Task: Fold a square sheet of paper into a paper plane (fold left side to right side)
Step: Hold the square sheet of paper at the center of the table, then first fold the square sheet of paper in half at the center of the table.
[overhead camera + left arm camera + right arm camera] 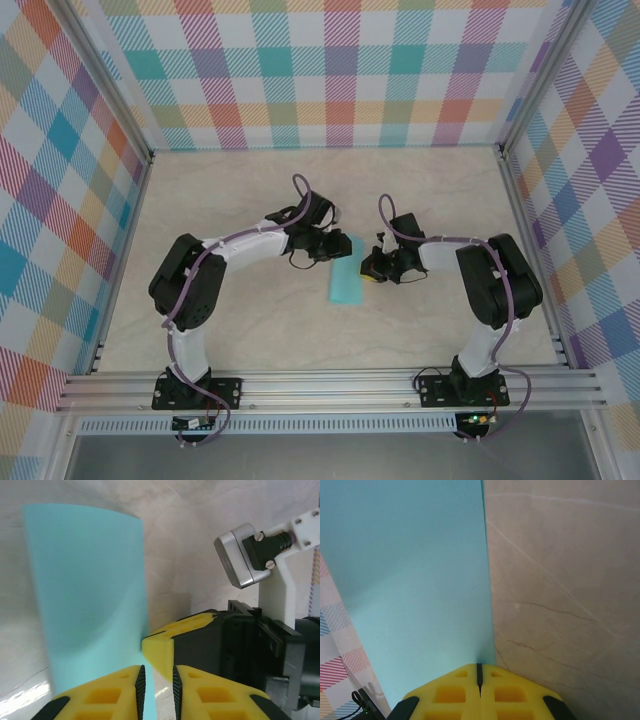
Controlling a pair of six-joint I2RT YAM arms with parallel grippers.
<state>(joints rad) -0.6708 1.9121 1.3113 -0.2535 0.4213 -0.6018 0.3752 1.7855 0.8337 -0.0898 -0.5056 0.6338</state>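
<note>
The turquoise sheet of paper (345, 282) lies mid-table, folded into a narrow upright rectangle. In the left wrist view the paper (90, 590) bulges slightly instead of lying flat. My left gripper (337, 247) hovers at the paper's far end. Its jaws (156, 692) stand a narrow gap apart, with nothing between them, above the paper. My right gripper (368, 268) is shut, and its joined tips (480, 672) rest at the paper's right edge (410, 580). One yellow finger of the right gripper (167, 650) sits just ahead of my left jaws.
The beige marble-patterned table (240, 330) is bounded by checked walls (340, 70) on three sides and an aluminium rail (330, 390) at the near edge. The right wrist's camera housing (240, 555) hangs close to my left gripper.
</note>
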